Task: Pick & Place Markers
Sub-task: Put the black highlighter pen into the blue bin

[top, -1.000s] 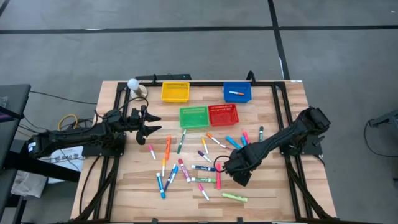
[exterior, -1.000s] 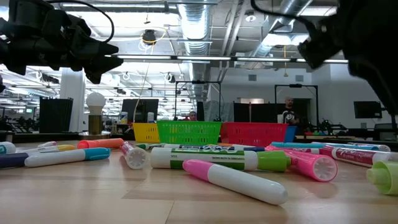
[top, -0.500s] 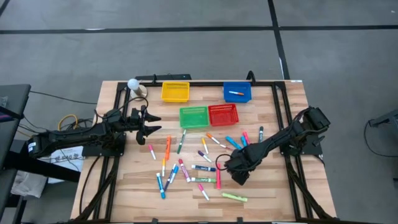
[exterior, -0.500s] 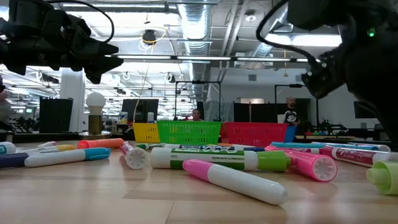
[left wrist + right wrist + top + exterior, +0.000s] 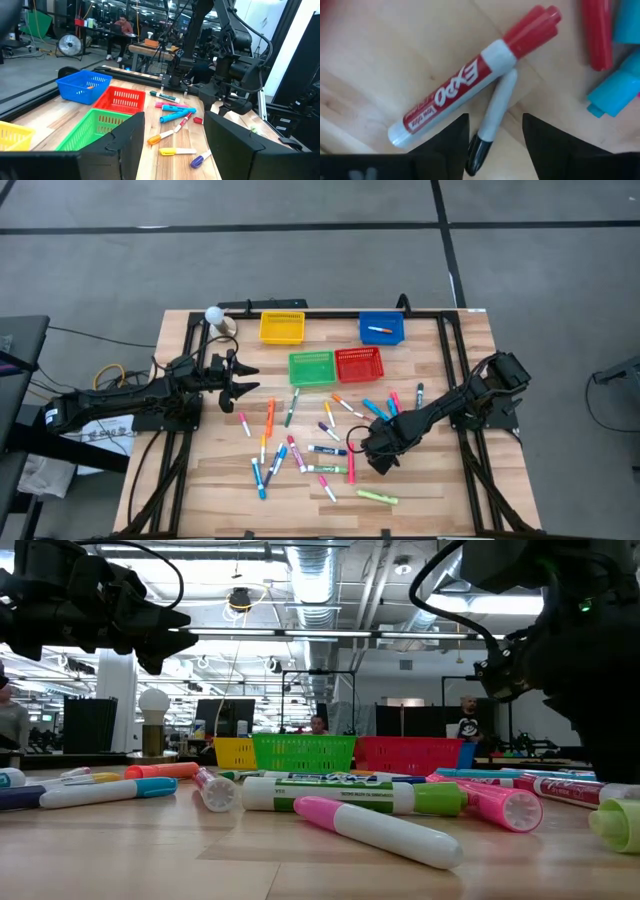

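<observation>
Many markers lie scattered flat on the wooden table. My right gripper points down over those at the right of the scatter, open. In the right wrist view a thin white marker with a black cap lies between its fingers. The thin marker's far end touches a red-capped white marker lying askew beside it. My left gripper hangs open above the table's left side, holding nothing; its fingers point level toward the baskets.
Four small mesh baskets stand at the far side: yellow, blue with an orange marker inside, green and red. A white ball-shaped thing sits at the far left corner. Blue markers lie close to my right gripper.
My right gripper has gone down toward the markers at the right of the scatter and rolled a little about its own axis. The markers lie as they did.
</observation>
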